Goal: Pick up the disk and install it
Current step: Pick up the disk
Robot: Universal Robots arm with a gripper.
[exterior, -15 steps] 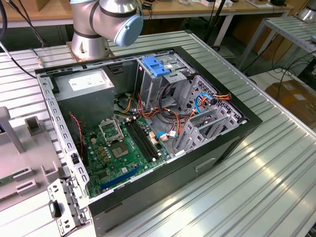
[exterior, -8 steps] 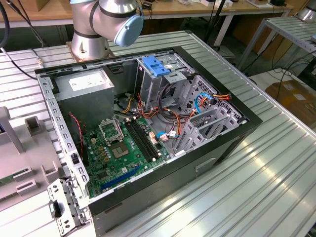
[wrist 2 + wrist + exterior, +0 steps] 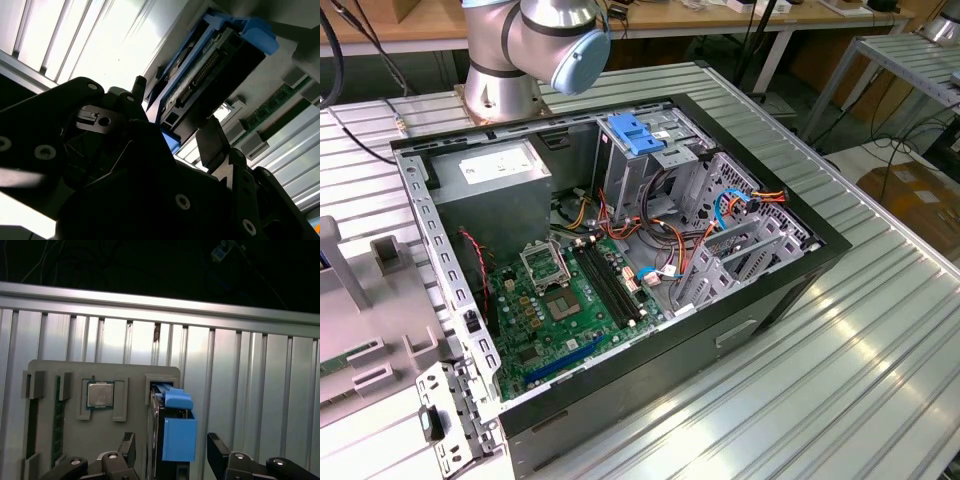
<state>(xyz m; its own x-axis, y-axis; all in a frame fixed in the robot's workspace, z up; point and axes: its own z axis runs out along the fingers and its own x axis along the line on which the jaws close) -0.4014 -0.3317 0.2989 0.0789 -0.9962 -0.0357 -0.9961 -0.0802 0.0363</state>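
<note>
The gripper (image 3: 171, 442) is open, its dark fingers (image 3: 129, 447) standing one on each side of the disk (image 3: 176, 432) with a gap showing on both sides, so nothing is held yet. The disk stands on its thin edge in the corner slot of the grey tray (image 3: 130, 375), just beside the pocket that holds a chip (image 3: 100, 394). It looks like a stiff, dense block, fairly heavy for its bulk and easily hurt by a knock. Its blue carrier (image 3: 252, 30) is smooth plastic that may slip or flex under a pinch. In the second wrist view one narrow end shows a connector strip. The safest hold is probably square across the two broad faces, on the carrier's solid part and below its sprung tab. A firm, even squeeze would stop it from swinging. The wrist points straight down at the tray, with the fingers lined up along the slot and the disk roughly centred between them. The tray lies on the ribbed metal table (image 3: 240, 370). In the exterior view the arm's base (image 3: 500, 90) stands at the table's far edge behind the open case (image 3: 740, 330), whose drive cage (image 3: 740, 240) sits near a blue latch (image 3: 635, 135).
</note>
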